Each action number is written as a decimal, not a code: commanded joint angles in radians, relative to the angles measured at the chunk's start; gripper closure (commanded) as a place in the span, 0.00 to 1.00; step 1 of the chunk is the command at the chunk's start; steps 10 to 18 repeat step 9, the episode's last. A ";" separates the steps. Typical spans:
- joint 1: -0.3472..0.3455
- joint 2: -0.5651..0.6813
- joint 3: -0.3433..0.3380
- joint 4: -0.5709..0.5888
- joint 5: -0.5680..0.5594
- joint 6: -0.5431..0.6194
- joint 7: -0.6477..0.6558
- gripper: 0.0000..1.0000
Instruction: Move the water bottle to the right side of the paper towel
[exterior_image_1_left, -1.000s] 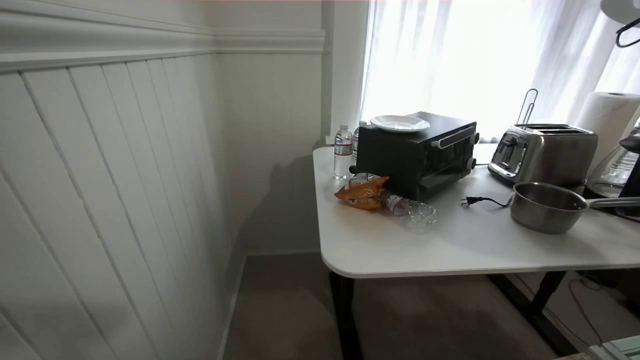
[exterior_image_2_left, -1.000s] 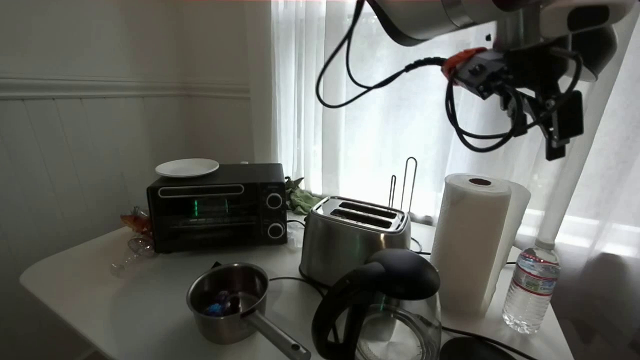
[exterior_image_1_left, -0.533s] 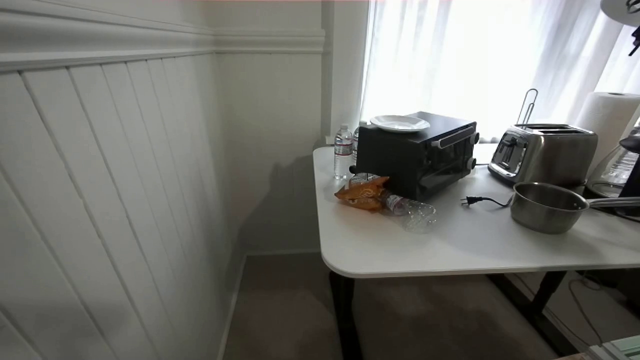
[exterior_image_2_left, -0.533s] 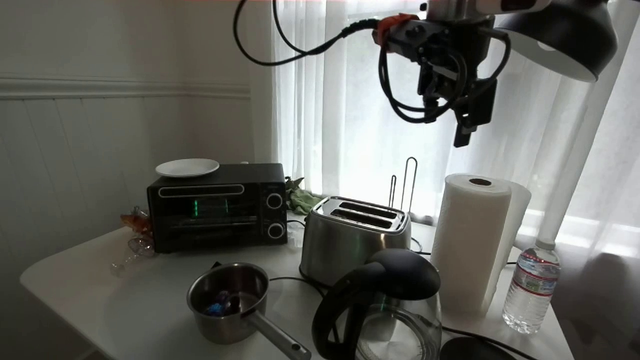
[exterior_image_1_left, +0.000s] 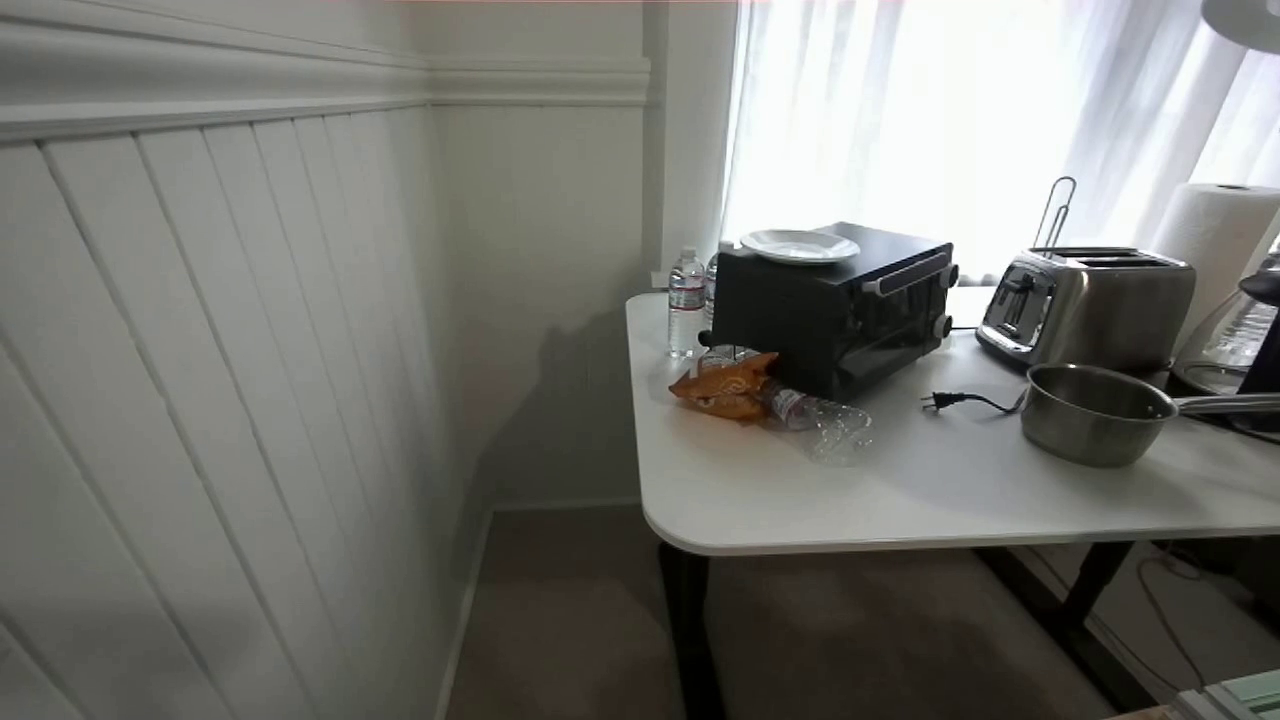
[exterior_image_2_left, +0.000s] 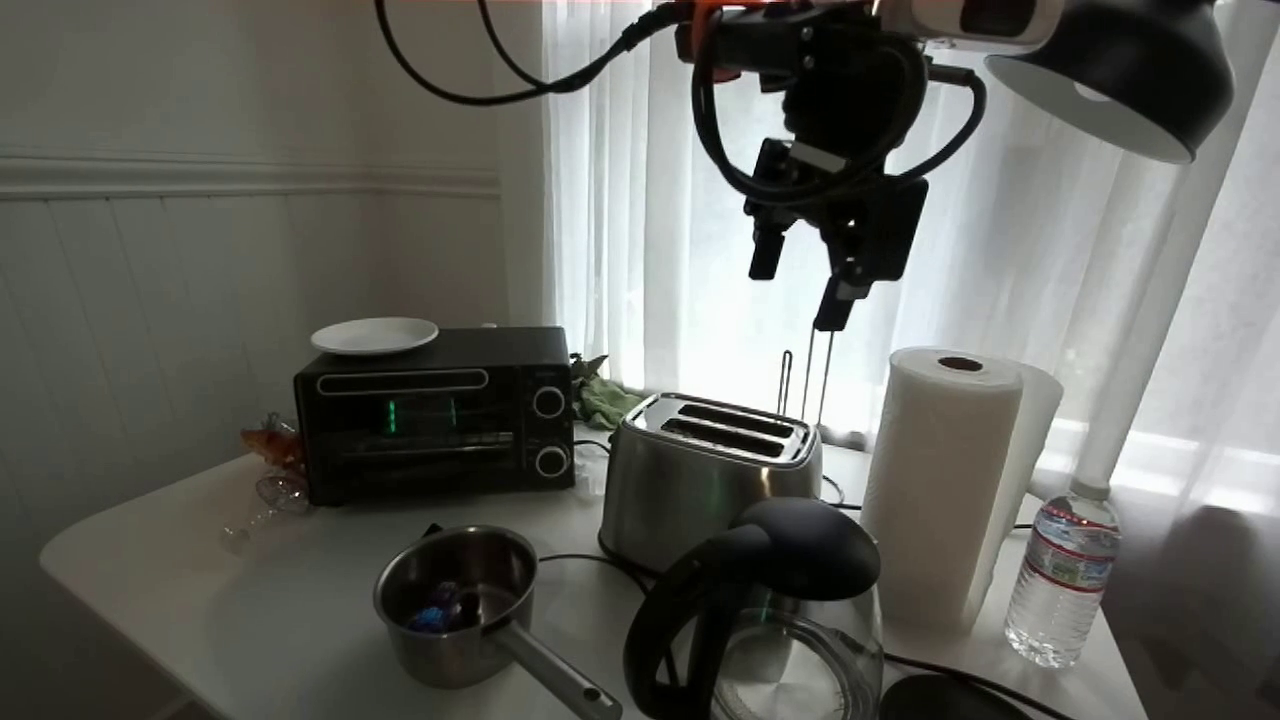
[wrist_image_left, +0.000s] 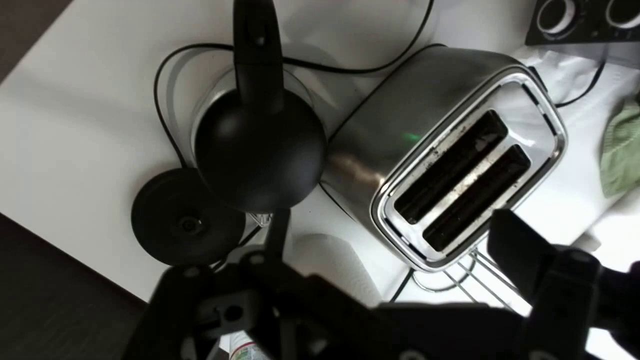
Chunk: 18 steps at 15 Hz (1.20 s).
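Observation:
A clear water bottle (exterior_image_2_left: 1065, 580) with a red-and-white label stands upright on the table, to the right of the paper towel roll (exterior_image_2_left: 940, 490) in an exterior view. Part of its label shows at the bottom of the wrist view (wrist_image_left: 247, 350). The white roll stands upright; it also shows at the edge of an exterior view (exterior_image_1_left: 1215, 240) and partly behind a finger in the wrist view (wrist_image_left: 330, 265). My gripper (exterior_image_2_left: 800, 287) is open and empty, high above the back of the toaster and left of the roll. Its fingers are wide apart in the wrist view (wrist_image_left: 390, 222).
A silver toaster (exterior_image_2_left: 710, 490), a kettle (exterior_image_2_left: 790, 620) and a pot (exterior_image_2_left: 455, 610) stand on the table. A black toaster oven (exterior_image_2_left: 435, 420) carries a white plate (exterior_image_2_left: 375, 336). More bottles (exterior_image_1_left: 687, 310) and an orange bag (exterior_image_1_left: 725, 390) lie beside it. A lamp (exterior_image_2_left: 1120, 80) hangs at upper right.
My gripper has moved left, from above the bottle side to above the toaster, and turned so both fingers show apart. It has left the other exterior picture. The bottle and roll have not moved.

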 joint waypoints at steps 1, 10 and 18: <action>0.002 -0.003 -0.011 -0.023 -0.092 -0.052 -0.006 0.00; 0.004 0.048 -0.022 -0.012 -0.146 -0.011 -0.019 0.00; 0.004 0.048 -0.022 -0.012 -0.146 -0.011 -0.019 0.00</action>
